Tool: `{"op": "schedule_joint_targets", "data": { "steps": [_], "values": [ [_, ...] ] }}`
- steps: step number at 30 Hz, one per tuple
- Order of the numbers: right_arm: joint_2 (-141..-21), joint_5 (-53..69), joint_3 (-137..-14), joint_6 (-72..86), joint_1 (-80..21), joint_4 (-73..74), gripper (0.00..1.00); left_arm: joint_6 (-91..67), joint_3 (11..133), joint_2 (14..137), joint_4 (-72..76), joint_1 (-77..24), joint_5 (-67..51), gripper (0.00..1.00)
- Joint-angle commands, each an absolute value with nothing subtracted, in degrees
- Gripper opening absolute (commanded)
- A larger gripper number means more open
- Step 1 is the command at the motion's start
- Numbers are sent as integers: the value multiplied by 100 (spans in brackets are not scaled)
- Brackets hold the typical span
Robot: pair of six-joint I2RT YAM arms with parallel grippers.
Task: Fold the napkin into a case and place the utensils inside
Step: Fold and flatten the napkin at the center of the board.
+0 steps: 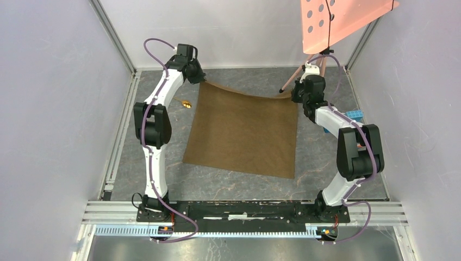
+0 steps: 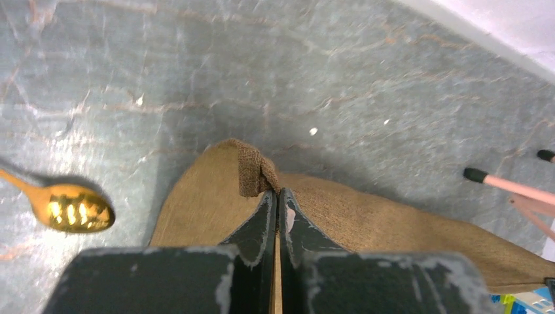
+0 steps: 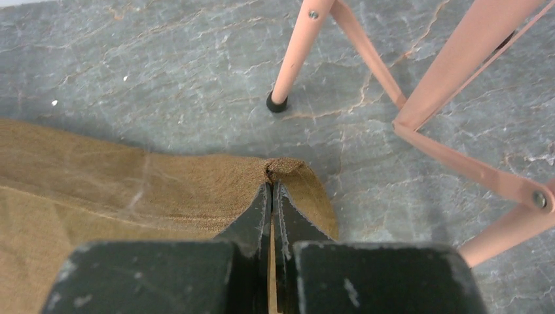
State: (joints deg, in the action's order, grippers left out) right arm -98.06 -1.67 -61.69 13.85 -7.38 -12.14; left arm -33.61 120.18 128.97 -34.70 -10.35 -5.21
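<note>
The brown napkin [image 1: 242, 130] lies spread on the table, its two far corners lifted. My left gripper [image 1: 200, 79] is shut on the far left corner; the corner pokes out past the fingertips in the left wrist view [image 2: 252, 169]. My right gripper [image 1: 295, 93] is shut on the far right corner, which shows bunched at the tips in the right wrist view [image 3: 288, 168]. The far edge sags between the two grippers. The gold spoon [image 1: 186, 103] lies on the table left of the napkin; its bowl also shows in the left wrist view [image 2: 78, 209]. The black utensil is out of view.
A pink tripod stand [image 1: 304, 68] with a perforated pink board [image 1: 340, 19] stands at the back right, its legs [image 3: 298, 49] close to my right gripper. A blue block [image 1: 354, 115] sits by the right arm. Walls enclose the table on three sides.
</note>
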Motion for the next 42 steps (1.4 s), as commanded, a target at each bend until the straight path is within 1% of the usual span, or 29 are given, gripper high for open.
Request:
{"op": "schedule_joint_targets", "data": {
  "steps": [1, 3, 9, 12, 14, 19, 22, 25, 28, 42],
  "values": [
    [-9255, 231, -6049, 1665, -709, -742, 0, -3449, 11616, 12451, -4027, -984, -523, 2],
    [-9117, 393, -5857, 1801, -705, -494, 0, -3499, 11197, 12208, -4031, -985, -570, 2],
    [-8344, 1032, -4737, 2182, -716, -253, 0, -3586, 9697, 11135, -4175, -976, -603, 2],
    [-7780, 1472, -4030, 2253, -727, -131, 0, -3380, 8797, 10542, -4016, -978, -738, 2],
    [-7301, 1706, -3509, 2288, -752, -143, 0, -3141, 8221, 10194, -4160, -977, -717, 2],
    [-6273, 1948, -2483, 2434, -851, 131, 0, -3003, 6878, 9395, -4166, -976, -489, 2],
    [-5806, 2027, -1939, 2645, -904, 123, 0, -3096, 6052, 9051, -3816, -979, -862, 2],
    [-5495, 2086, -1499, 2864, -1005, 60, 0, -3102, 5684, 8980, -3779, -975, -707, 2],
    [-5229, 2062, -1308, 2946, -1070, 119, 0, -3145, 5473, 8962, -3727, -984, -846, 2],
    [-4461, 1960, -1304, 2956, -1108, 955, 0, -3206, 4770, 8350, -3793, -994, -806, 2]
  ]
}}
